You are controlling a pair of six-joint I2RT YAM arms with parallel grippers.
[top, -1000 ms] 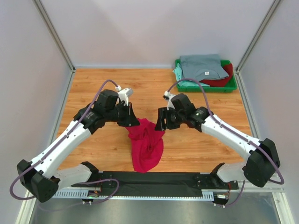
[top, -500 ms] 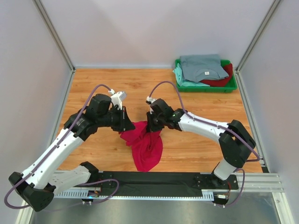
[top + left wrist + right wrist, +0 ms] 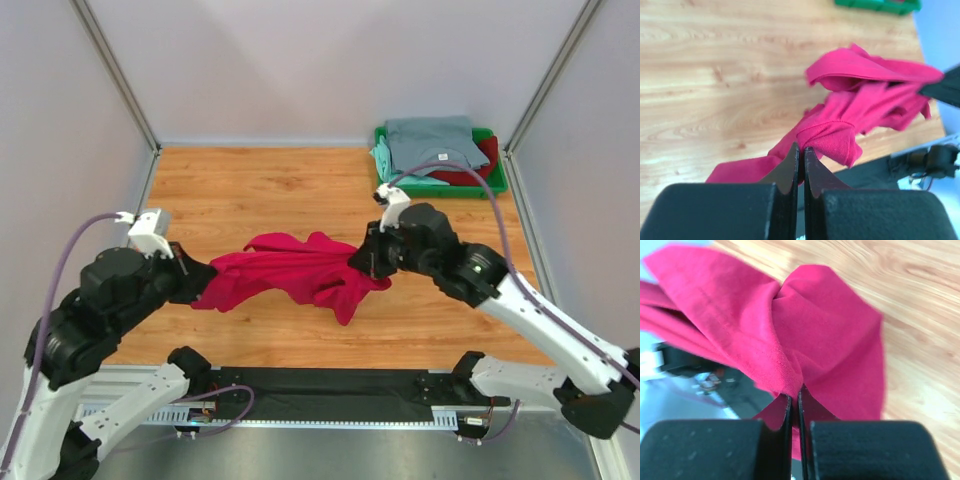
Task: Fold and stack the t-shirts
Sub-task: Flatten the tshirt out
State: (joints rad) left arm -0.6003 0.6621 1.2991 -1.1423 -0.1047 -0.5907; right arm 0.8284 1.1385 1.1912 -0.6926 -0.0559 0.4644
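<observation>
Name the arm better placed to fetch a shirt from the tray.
Right. The right arm is close to the green tray; the left arm is across the table. Both hold the red t-shirt.

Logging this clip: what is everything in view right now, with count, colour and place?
crimson t-shirt: 1, bright red, stretched across mid-table between the grippers
grey-blue t-shirt: 1, grey-blue, top of the pile in the tray
mint-green t-shirt: 1, mint, showing at the pile's left
dark red t-shirt: 1, dark red, showing at the pile's right
tray: 1, green, far right corner
table: 1, wood-brown
left gripper: 1, black, shut on the crimson t-shirt
right gripper: 1, black, shut on its other end
</observation>
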